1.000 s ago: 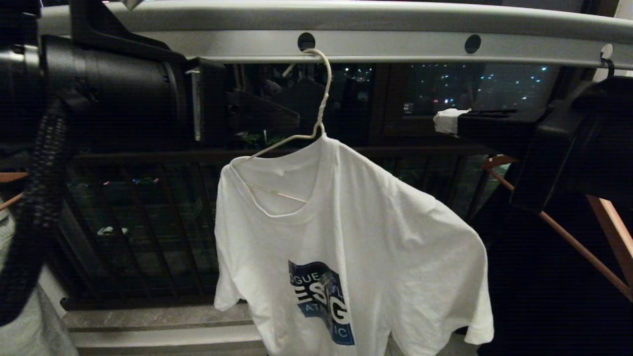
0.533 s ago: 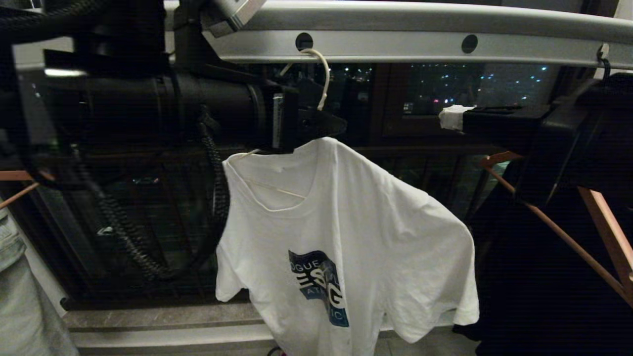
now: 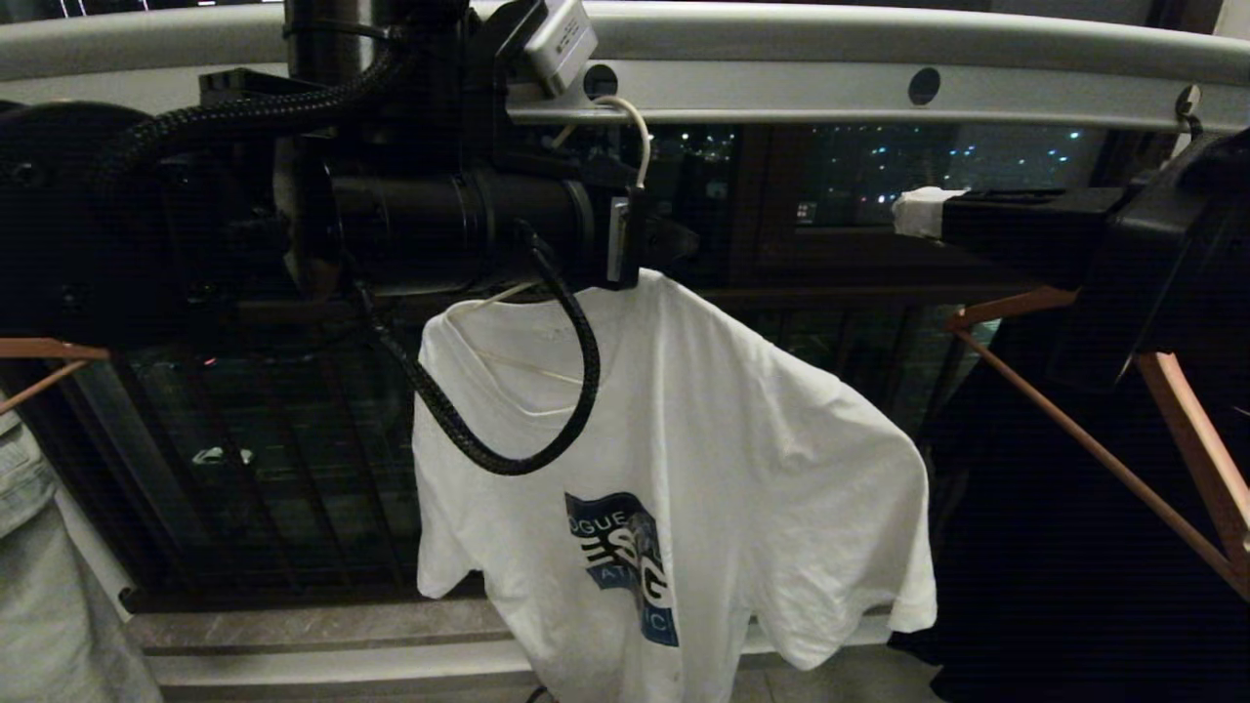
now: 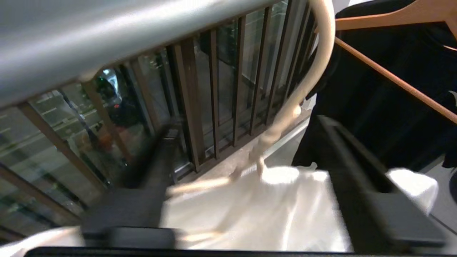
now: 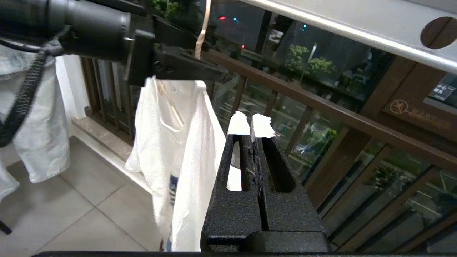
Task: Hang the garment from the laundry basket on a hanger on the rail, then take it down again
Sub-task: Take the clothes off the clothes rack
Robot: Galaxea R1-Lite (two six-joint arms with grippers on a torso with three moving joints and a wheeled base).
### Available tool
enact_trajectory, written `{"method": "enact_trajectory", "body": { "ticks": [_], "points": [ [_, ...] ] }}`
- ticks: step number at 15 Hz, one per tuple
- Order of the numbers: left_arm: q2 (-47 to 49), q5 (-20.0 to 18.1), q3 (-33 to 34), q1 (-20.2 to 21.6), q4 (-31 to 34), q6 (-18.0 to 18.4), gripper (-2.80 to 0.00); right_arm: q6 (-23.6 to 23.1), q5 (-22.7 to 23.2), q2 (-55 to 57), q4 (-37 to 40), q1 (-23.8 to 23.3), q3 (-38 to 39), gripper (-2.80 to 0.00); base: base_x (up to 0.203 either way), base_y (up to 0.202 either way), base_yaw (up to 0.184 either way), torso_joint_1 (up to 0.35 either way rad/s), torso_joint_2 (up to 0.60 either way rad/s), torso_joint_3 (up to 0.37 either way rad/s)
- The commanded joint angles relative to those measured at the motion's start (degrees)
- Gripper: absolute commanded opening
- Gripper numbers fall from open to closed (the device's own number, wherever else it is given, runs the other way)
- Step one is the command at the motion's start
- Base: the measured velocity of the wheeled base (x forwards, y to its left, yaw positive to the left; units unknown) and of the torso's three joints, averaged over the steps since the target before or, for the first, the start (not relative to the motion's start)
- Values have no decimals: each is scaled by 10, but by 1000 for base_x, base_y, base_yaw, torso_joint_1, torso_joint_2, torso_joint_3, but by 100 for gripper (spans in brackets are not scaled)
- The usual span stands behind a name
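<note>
The white T-shirt garment point(image 3: 723, 430) with a blue-and-black logo hangs on the cream wire hanger point(image 3: 640, 137). The hanger's hook sits in a hole of the grey rail point(image 3: 879, 59). My left gripper point(image 3: 664, 244) reaches in from the left at the hanger's twisted neck. In the left wrist view that gripper point(image 4: 246, 123) is open, and the neck of the hanger point(image 4: 282, 117) runs between its jaws above the garment point(image 4: 271, 214). My right gripper point(image 3: 913, 210) is level to the right of the garment, shut and holding nothing point(image 5: 251, 125). The laundry basket is out of view.
A black garment point(image 3: 1074, 547) on a brown wooden hanger point(image 3: 1104, 459) hangs close on the right. On the far left hangs a pale garment point(image 3: 39, 586). Dark balcony railing bars point(image 3: 293, 439) and a stone ledge point(image 3: 312, 635) lie behind.
My left arm has swung in from the left and its gripper now stands at the hanger's neck. The garment has shifted slightly left. The right gripper has barely moved.
</note>
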Motion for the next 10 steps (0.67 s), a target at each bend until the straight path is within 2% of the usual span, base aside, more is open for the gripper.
{"method": "enact_trajectory", "body": {
  "ticks": [1, 4, 8, 10],
  "points": [
    [16, 0, -11, 0, 0, 6, -280, -2, -1, -4, 4, 0, 0, -280, 0, 0, 0, 0, 0, 0],
    [17, 1, -12, 1, 0, 6, -280, -1, -1, -14, 30, 0, 0, -280, 0, 0, 0, 0, 0, 0],
    [22, 2, -17, 1, 0, 6, -280, 3, 1, -49, 115, 0, 1, -280, 0, 0, 0, 0, 0, 0],
    [23, 2, -17, 1, 0, 5, -280, 20, 0, -65, 131, 0, 9, -280, 0, 0, 0, 0, 0, 0]
  ]
}}
